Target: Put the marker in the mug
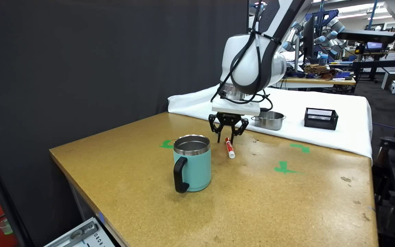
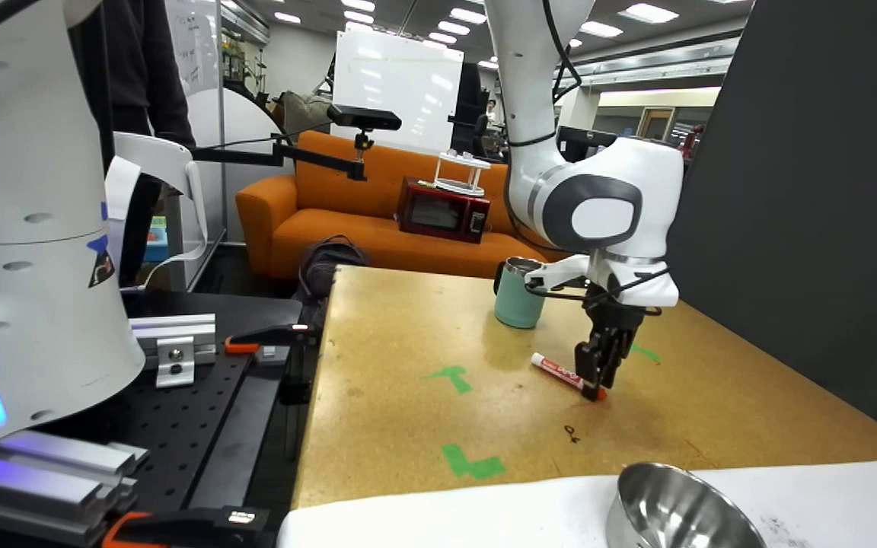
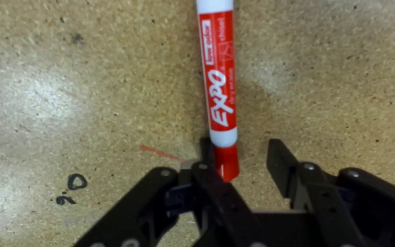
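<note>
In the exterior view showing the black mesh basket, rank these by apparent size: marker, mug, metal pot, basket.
1. Mug, clearly largest, helped by standing nearest the camera.
2. Black mesh basket and metal pot, too alike to rank.
3. Marker, smallest.

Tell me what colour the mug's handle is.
Black. The handle of the teal mug shows best in an exterior view.

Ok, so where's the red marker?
In an exterior view, the red marker lies on the table, to the right of the teal mug. The wrist view shows its red cap between the robot's open fingers.
</note>
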Tool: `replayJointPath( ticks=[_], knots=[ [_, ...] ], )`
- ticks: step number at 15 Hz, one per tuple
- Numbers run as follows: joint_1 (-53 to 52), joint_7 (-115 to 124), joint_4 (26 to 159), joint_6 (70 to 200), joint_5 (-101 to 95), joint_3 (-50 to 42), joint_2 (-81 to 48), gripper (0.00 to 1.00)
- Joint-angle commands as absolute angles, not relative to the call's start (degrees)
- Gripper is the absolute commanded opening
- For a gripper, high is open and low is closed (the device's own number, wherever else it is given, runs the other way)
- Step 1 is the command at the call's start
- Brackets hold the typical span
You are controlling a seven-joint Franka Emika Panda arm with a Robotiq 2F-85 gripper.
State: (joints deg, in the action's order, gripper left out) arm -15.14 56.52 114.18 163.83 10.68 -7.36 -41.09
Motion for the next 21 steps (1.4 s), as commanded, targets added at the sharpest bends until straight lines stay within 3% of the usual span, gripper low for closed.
replayJointPath(
  ticks=[1,3,4,5,13,21],
  knots=[
    [-17.03,59.63,112.49,161.66,10.43,-9.46,-42.18,0.15],
    [-17.92,61.76,112.46,159.84,10.04,-10.6,-41.84,0.02],
    [-18.62,63.19,112.47,158.23,9.6,-11.39,-41.3,0.01],
    [-19.87,65.16,112.71,156.53,8.74,-12.69,-40.35,0.04],
    [-18.82,70.08,112.58,138.23,2.35,-9.0,-26.54,0.05],
    [-23.3,91.19,117.88,146.93,-15.89,-7.21,-18.55,0.05]
  ],
)
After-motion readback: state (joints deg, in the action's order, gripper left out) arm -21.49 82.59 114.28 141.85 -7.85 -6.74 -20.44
